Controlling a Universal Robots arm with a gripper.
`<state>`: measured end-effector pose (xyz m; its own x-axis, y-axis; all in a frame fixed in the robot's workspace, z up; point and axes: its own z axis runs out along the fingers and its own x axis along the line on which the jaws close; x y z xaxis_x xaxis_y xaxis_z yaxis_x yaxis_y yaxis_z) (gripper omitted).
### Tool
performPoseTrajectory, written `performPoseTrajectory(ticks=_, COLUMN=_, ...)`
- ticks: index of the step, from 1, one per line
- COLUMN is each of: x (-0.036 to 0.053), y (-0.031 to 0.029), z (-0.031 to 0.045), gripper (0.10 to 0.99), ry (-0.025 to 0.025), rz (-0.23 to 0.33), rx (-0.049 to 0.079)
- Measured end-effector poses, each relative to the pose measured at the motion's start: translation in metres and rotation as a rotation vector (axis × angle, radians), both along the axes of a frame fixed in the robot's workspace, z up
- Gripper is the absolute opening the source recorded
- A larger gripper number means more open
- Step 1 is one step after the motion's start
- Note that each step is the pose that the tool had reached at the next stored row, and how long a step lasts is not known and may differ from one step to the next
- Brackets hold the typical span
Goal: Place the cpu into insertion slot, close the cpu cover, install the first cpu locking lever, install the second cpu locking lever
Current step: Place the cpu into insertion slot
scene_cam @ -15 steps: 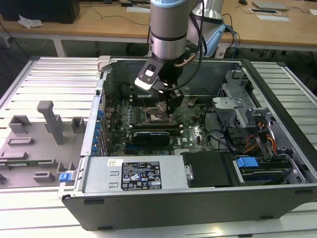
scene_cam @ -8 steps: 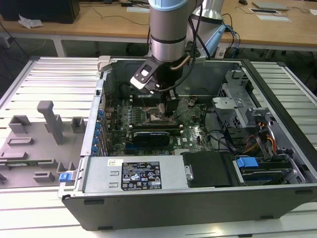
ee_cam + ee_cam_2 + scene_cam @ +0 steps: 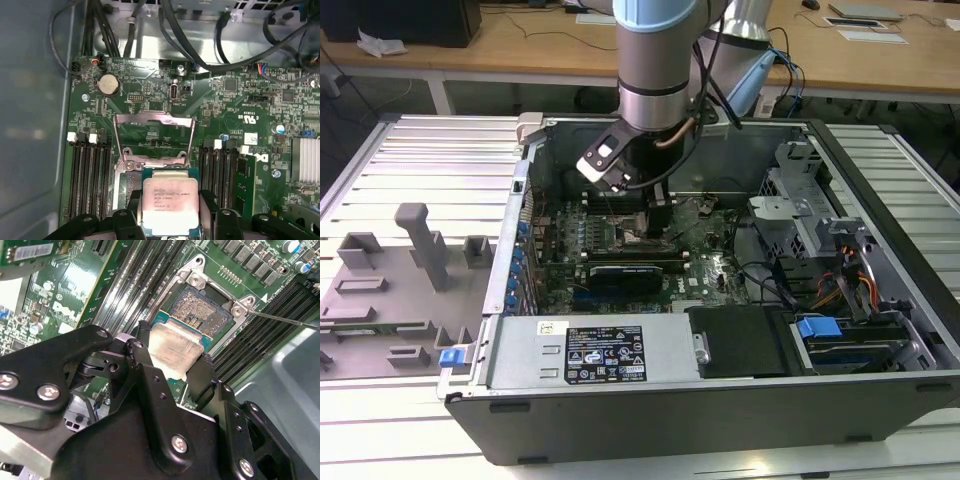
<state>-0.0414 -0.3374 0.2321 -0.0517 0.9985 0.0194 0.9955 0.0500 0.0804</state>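
Your gripper [image 3: 170, 212] is clamped on the cpu [image 3: 167, 200], which lies flat, partly over the open socket [image 3: 200, 310]; the cpu cover [image 3: 150, 118] stands raised just beyond.

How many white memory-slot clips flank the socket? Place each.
4, in the first wrist view: two white clips on one side of the cpu cover, two on the other; others may be hidden.

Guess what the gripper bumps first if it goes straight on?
Probably the open socket on the motherboard; the gripper holds the cpu over it, so the cpu would touch first. Depth is unclear.
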Motion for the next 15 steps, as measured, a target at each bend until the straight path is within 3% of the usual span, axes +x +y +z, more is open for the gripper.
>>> performPoseTrajectory(ticks=7, x=-0.0068, y=0.0029, z=-0.0053, gripper=0.541, ry=-0.0001, rz=-0.039, rx=0.0)
performPoseTrajectory(ticks=15, x=-0.0121, y=0.0073, z=-0.0111, gripper=0.541, ry=-0.0001, rz=-0.045, rx=0.0)
